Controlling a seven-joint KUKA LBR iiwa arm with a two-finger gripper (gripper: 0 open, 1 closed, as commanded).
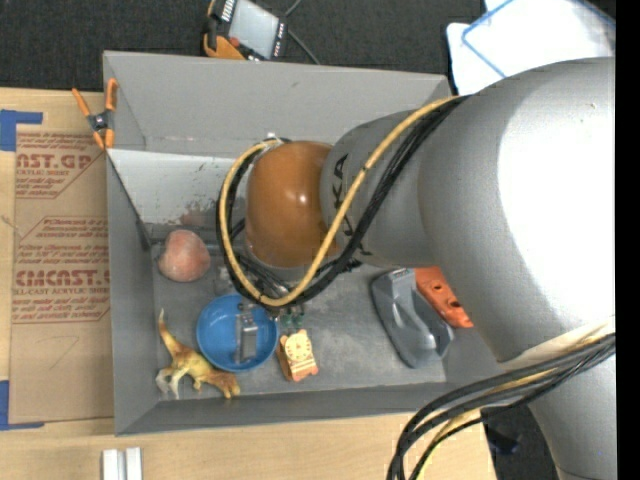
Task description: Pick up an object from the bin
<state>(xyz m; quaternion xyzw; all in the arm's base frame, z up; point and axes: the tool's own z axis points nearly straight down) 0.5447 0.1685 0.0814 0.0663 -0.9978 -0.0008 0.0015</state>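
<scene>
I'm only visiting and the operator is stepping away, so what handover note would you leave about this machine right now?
The gripper hangs low over the blue bowl, lower left of the bin; whether it grips cannot be seen.
Nearby: yellow dinosaur, small orange block, pink peach. A grey piece and an orange piece lie beside the arm, right.
Done: nothing seen lifted. Left: grasp one thing, raise it out.

round blue bowl (pixel 215 338), open side up, flat on the bin (pixel 340 356) floor, lower left of view
</scene>
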